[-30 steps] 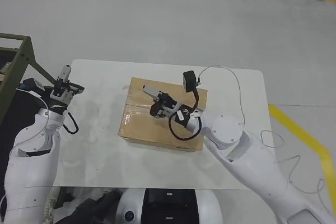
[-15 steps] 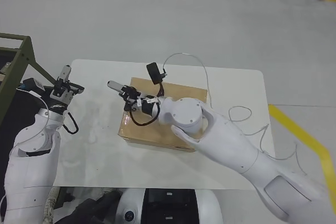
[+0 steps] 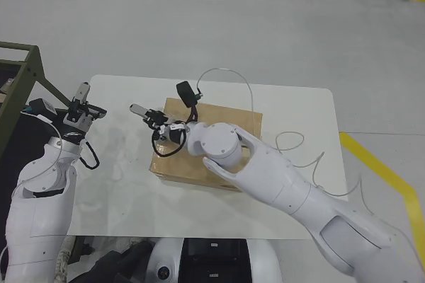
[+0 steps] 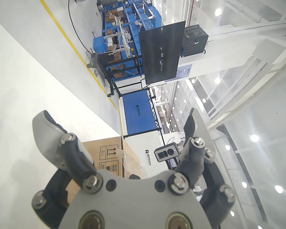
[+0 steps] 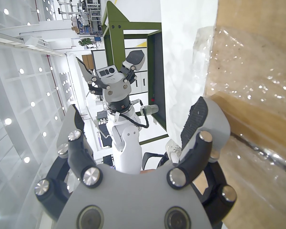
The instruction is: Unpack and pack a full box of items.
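At the taped edge of the box [image 3: 176,164] on the table [image 3: 113,184], my right gripper [image 3: 143,112] hangs wide; my left gripper [image 4: 119,120], wide too, sits apart. Closing here might snag tape, dragging the box

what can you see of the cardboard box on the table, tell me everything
The cardboard box is brown, rectangular and closed, lying flat on the white table. Glossy, crinkled clear tape covers its top seam and folds over an edge. One side bears printed symbols. The right arm stretches across its top, the open right hand at that taped edge; contact is unclear.
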